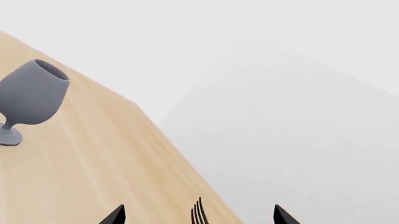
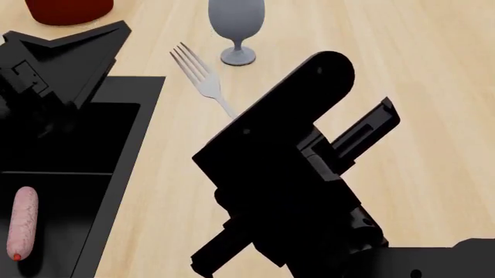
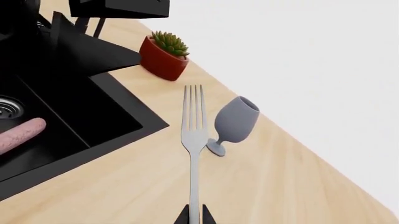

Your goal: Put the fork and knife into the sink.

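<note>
Your right gripper (image 3: 195,215) is pinching the thin handle of the slim silver-grey metal fork (image 3: 194,135); its two dark fingers (image 3: 182,217) are closing against the stem from either side. From there the fork is running straight out ahead of the fingers, long axis in line with them, tines leading. In the head view those tines are lying over the bare pale wooden table (image 2: 433,75), pointing toward its far edge and the grey stemmed goblet (image 2: 236,26), just short of it.

The large black rectangular sink (image 2: 127,174) is sitting off to the left of the fork, its near rim just beside the tines, with a pink sausage (image 2: 22,223) lying inside the basin. So the carry, as I judge it, is a sideways one: you are needing to swing the fork leftward across that rim, minding the goblet ahead and the red pot with the green succulent (image 3: 164,57) at the sink's far corner.

Your left gripper (image 1: 198,217) is standing open, its finger tips spread wide with fork tines showing between them. The knife is not showing in any view.
</note>
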You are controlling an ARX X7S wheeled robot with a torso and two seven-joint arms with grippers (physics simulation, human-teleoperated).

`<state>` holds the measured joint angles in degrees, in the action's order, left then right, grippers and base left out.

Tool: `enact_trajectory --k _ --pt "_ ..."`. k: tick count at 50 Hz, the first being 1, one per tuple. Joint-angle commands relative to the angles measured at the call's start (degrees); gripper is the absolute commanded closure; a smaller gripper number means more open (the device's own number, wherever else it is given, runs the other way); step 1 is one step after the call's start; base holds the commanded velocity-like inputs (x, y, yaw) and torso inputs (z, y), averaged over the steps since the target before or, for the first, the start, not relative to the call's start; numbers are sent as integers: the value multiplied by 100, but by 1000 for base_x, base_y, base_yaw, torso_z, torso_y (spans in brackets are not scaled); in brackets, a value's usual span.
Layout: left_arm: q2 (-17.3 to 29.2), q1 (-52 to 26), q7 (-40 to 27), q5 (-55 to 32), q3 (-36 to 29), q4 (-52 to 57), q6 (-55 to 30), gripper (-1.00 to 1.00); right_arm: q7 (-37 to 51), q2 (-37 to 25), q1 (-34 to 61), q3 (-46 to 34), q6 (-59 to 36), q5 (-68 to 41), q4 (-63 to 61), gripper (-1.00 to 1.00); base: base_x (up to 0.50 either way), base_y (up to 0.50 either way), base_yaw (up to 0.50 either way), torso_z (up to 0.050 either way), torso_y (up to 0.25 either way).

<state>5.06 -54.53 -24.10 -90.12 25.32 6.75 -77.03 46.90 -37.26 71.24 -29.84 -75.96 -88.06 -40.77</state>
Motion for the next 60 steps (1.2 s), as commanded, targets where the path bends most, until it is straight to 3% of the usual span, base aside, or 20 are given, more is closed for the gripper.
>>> enact_trajectory --k 1,60 --pt "-163 105 446 381 -171 -181 209 -100 -163 -10 -29 197 146 28 -23 100 0 0 0 0 0" --pt "-169 186 743 204 -1185 -607 925 -100 76 -209 71 49 342 -440 -76 100 0 0 0 0 0"
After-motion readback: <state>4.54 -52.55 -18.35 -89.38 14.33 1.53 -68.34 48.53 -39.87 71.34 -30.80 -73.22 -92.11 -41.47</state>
